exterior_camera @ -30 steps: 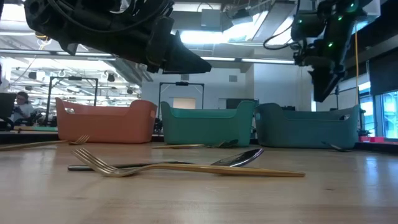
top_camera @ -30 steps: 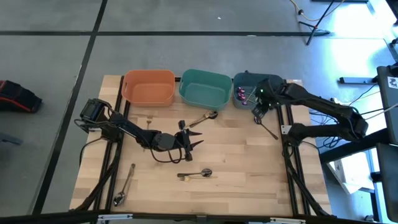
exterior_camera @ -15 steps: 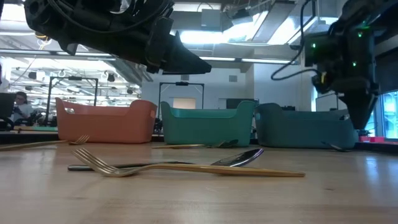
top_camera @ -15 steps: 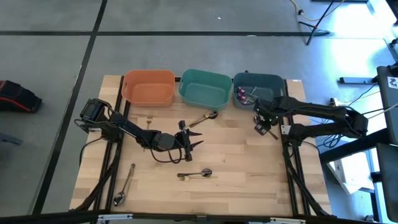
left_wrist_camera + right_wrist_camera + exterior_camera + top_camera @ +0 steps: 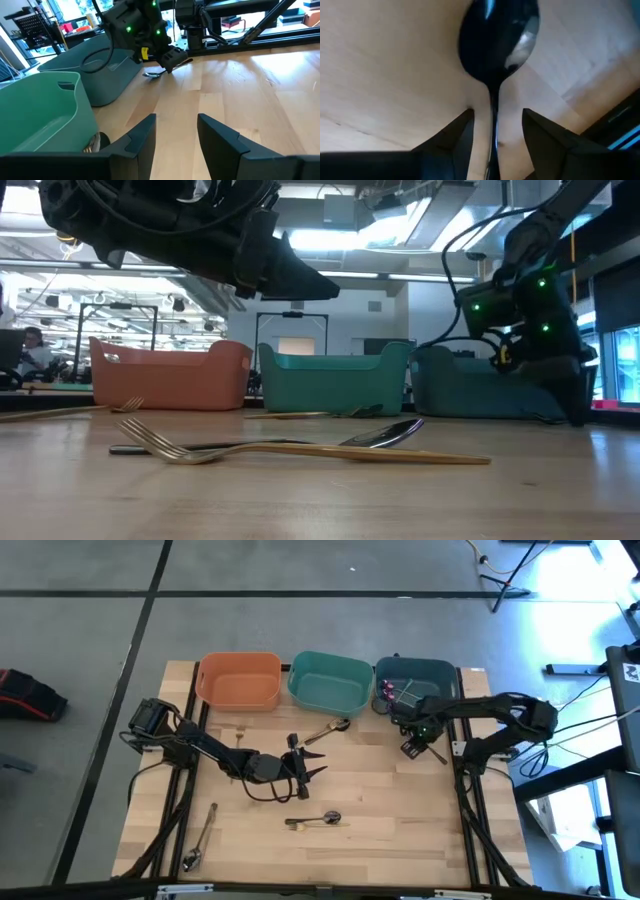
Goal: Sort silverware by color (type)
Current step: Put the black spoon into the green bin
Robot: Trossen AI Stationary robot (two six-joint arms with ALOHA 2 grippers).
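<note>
Near edge first. You have a dark slim spoon (image 5: 198, 838) lying at the near left corner of the pale wooden worktop (image 5: 380, 825), and a gold fork crossed with a dark grey spoon (image 5: 314, 819) in the middle of the near half. All of these are untouched and well apart from both arms; I judge them still to be sorted.

Middle of the worktop: your left gripper (image 5: 312, 766) hangs above the wood with its jaws parted and nothing between them. It points toward the right and is still, so it looks parked, kept out of the right arm's way.

Further back, a gold spoon (image 5: 328, 729) lies just in front of the teal plastic bin (image 5: 330, 683).

Right side: your right gripper (image 5: 411, 747) is low at the table, close to the right edge, just in front of the blue-grey plastic bin (image 5: 416, 672). The right wrist view shows its fingers (image 5: 452, 137) set narrowly apart, straddling the handle of a glossy black spoon (image 5: 499, 40) that lies flat on the wood. Not closed on it yet. Straddling the handle rather than the bowl gives the pads a slim part to pinch.

Far edge: orange plastic bin (image 5: 239, 678) at the left. The blue-grey bin already holds iridescent purple pieces (image 5: 396, 691).
</note>
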